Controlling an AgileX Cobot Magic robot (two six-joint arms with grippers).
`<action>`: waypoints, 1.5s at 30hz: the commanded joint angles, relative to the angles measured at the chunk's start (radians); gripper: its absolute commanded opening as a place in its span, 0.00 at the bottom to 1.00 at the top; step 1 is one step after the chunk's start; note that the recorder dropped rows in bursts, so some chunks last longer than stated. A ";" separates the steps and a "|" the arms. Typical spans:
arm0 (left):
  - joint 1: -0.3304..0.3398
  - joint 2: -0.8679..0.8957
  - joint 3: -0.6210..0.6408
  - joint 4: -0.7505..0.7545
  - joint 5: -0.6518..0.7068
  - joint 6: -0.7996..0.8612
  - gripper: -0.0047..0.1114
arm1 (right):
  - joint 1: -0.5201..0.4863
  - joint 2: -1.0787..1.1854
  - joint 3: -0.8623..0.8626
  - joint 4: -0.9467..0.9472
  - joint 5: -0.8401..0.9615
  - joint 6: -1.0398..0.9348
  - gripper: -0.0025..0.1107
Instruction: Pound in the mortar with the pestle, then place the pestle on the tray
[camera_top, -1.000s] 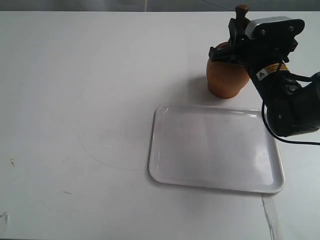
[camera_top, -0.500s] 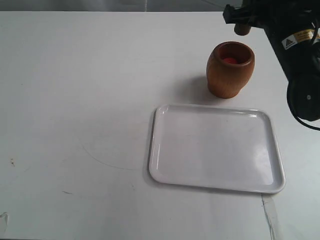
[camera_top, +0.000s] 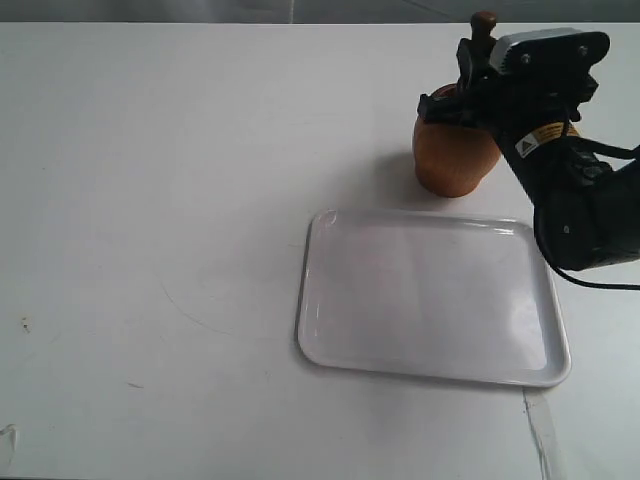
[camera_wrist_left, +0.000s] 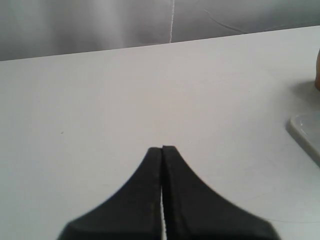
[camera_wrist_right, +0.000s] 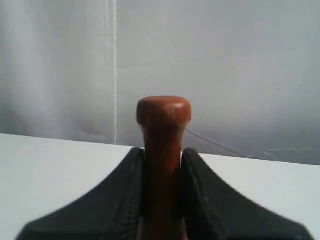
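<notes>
The light brown mortar (camera_top: 452, 158) stands on the white table behind the tray (camera_top: 430, 296). My right gripper (camera_top: 470, 70) is shut on the handle of the dark reddish pestle (camera_top: 484, 22), whose knob sticks up above the fingers. The pestle's thick end is down inside the mortar, hidden by the gripper. The right wrist view shows the pestle (camera_wrist_right: 163, 130) clamped upright between the two black fingers (camera_wrist_right: 200, 185). My left gripper (camera_wrist_left: 162, 148) is shut with nothing in it, hovering over bare table; it does not show in the exterior view.
The table's far edge (camera_top: 250, 23) runs along the back, close behind the mortar, with a grey curtain (camera_wrist_right: 225, 65) beyond it. A corner of the tray (camera_wrist_left: 306, 131) and a sliver of the mortar (camera_wrist_left: 317, 75) show in the left wrist view.
Half a second ago the right gripper had lifted the pestle clear above the mortar, showing a red lump inside. Now it has come back down with the pestle in the mortar.
</notes>
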 joint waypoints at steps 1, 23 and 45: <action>-0.008 -0.001 0.001 -0.007 -0.003 -0.008 0.04 | -0.008 0.022 0.002 -0.039 -0.004 0.024 0.02; -0.008 -0.001 0.001 -0.007 -0.003 -0.008 0.04 | -0.008 -0.244 0.002 -0.013 0.037 -0.113 0.02; -0.008 -0.001 0.001 -0.007 -0.003 -0.008 0.04 | -0.008 -0.353 0.002 -0.036 -0.004 -0.061 0.02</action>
